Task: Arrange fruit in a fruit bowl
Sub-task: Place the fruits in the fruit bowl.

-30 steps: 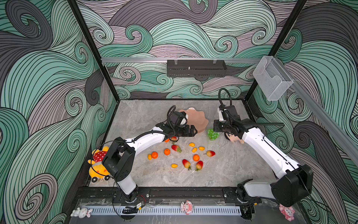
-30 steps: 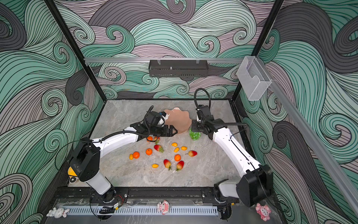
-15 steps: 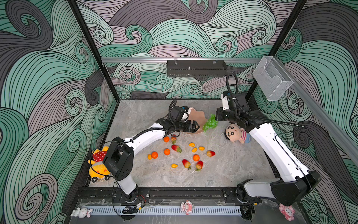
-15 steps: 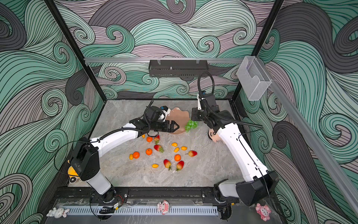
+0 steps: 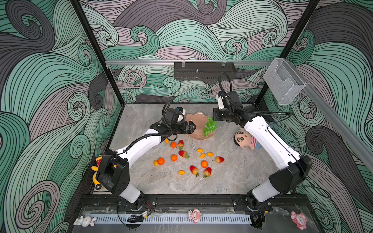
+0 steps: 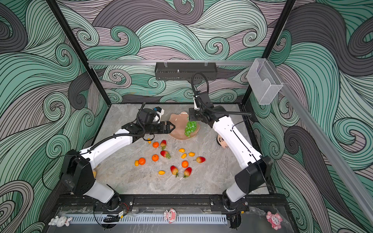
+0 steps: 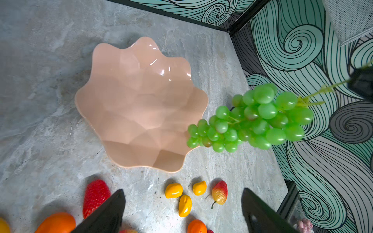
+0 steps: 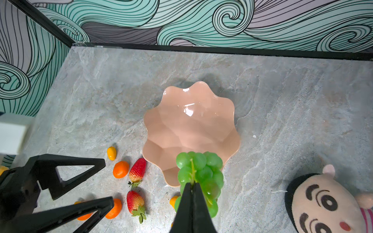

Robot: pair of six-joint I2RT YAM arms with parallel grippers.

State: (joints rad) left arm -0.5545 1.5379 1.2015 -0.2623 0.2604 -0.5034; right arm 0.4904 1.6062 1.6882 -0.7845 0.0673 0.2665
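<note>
- A green toy grape bunch (image 5: pixel 210 126) is held by its thin stem in the right gripper (image 8: pixel 191 186), whose black jaws are pressed together on it. The bunch is hung over the rim of the shallow, glossy peach-pink scalloped fruit bowl (image 7: pixel 141 96), on the right arm's side.
- The left gripper (image 5: pixel 194 127) is seen with jaws spread wide and nothing between them, poised by the bowl's opposite edge.
- The bowl is shown bare inside in both wrist views; no fruit is judged to be placed yet, so the task is barely begun.
- Scattered on the grey marbled table (image 5: pixel 232 177) beside the bowl are round orange tangerines (image 5: pixel 173 157), red strawberries (image 5: pixel 183 154) and small yellow ovals (image 5: pixel 199 150), all left to be gathered.
- The grip on the stem is made plain only in the right wrist view, and the bunch is shown side-on only in the left wrist view. Whether its lowest grapes touch the rim cannot be told.
- In both top views part of the bowl is hidden behind the left gripper, and a plush doll (image 5: pixel 245 139) is seen beside the right arm.
</note>
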